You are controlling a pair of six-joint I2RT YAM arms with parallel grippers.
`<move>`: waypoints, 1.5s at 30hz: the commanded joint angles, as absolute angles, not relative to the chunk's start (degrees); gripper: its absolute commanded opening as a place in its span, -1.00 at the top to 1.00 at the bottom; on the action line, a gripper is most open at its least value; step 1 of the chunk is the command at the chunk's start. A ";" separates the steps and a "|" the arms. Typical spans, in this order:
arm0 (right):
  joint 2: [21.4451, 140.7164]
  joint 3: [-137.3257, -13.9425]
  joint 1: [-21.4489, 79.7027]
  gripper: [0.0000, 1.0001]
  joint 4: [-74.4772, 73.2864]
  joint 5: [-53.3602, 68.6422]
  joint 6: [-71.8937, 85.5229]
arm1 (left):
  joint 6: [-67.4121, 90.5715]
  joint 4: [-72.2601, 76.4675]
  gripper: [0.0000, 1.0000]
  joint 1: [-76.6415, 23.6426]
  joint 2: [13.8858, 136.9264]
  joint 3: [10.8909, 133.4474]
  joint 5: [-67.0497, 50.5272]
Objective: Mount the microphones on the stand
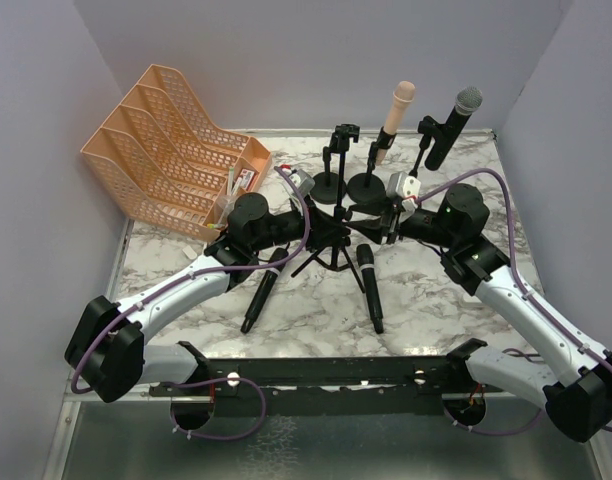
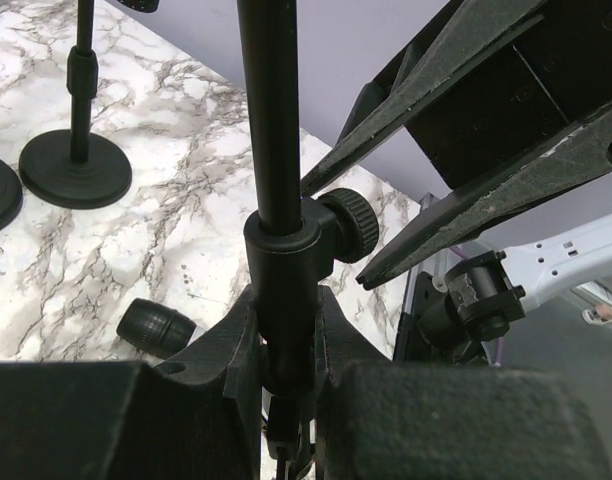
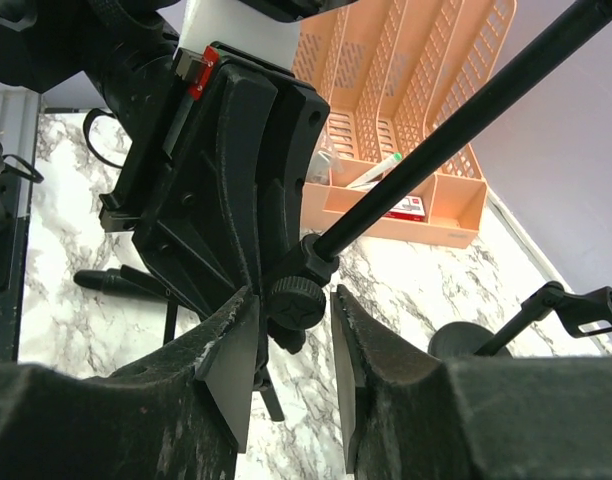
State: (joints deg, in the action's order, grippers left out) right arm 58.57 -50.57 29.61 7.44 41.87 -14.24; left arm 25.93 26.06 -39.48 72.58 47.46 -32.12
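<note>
An orange file organizer (image 1: 171,140) fills ten o'clock of the marble table (image 1: 436,300). At centre, the left gripper (image 2: 286,350) is clamped on the tripod stand (image 1: 334,258) pole. The right gripper (image 3: 292,330) has its fingers apart, straddling the knob (image 3: 294,300). At one o'clock, on round-based stands (image 1: 369,188), sit the pink microphone (image 1: 397,112) and silver-headed microphone (image 1: 452,125), so I judge the task half done. A black microphone (image 1: 261,290) lies unmounted at seven o'clock of the tripod, and a second black microphone (image 1: 370,288) at five.
</note>
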 commanded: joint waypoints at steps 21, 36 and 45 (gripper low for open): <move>59.70 -45.31 30.73 0.99 19.42 26.47 24.05 | 22.27 30.50 1.00 -39.54 69.89 49.48 -28.75; 58.42 -46.48 31.30 0.99 9.10 10.99 76.10 | 19.86 31.03 1.00 -39.47 69.09 48.45 -24.52; 54.93 -48.27 31.34 0.06 11.39 11.22 55.66 | 20.34 31.03 1.00 -39.47 69.18 48.54 -25.12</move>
